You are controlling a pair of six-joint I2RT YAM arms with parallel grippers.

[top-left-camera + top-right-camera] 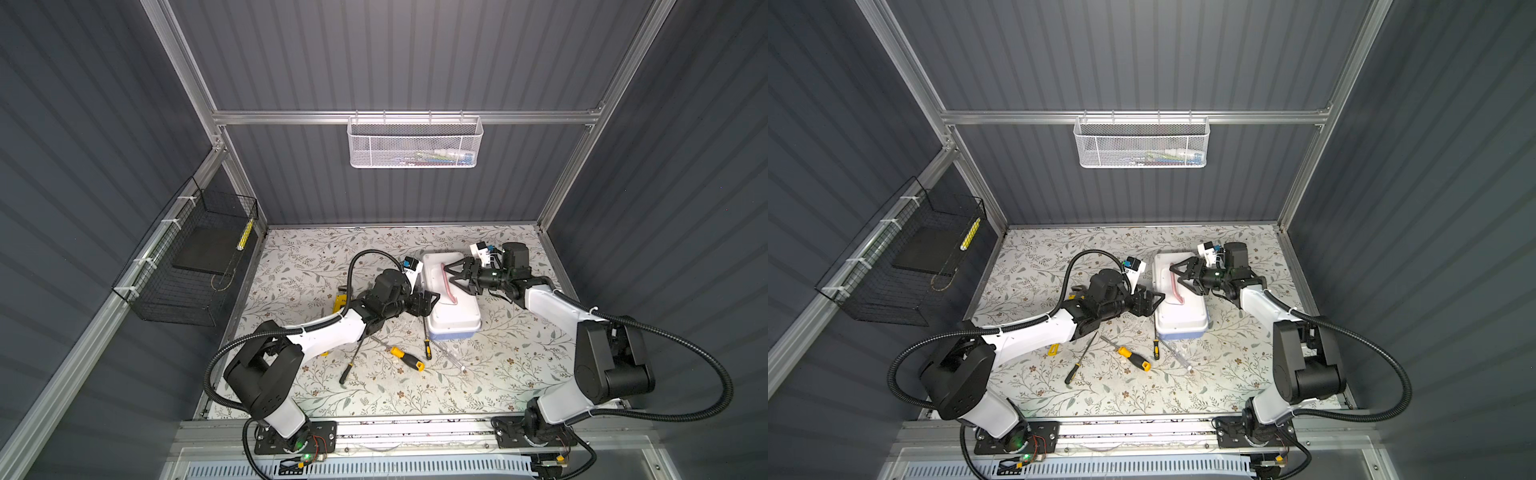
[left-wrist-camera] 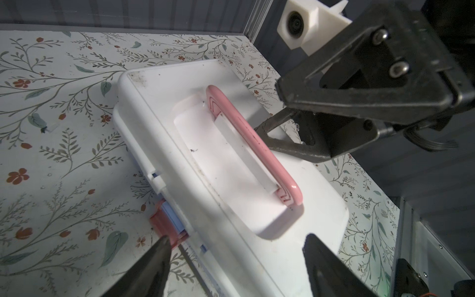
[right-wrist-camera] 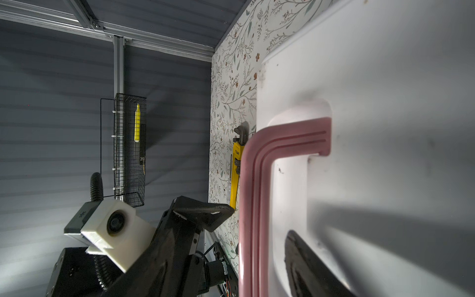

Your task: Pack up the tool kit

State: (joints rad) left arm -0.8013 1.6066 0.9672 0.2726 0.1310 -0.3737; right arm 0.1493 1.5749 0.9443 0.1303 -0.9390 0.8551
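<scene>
Loose screwdrivers [image 1: 407, 358] beside tool kit [image 1: 455, 309]

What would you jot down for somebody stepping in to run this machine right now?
Left fingers: open, at the box's side by the pink latch, holding nothing.
Right fingers: open at the raised pink handle on the lid, not clamped.
Things: box on the table, lid down. Yellow wrench partly under the left arm; several screwdrivers loose in front of the box.
Done: no tool visibly packed.
Left: open lid, load wrench and screwdrivers, shut, latch.
</scene>
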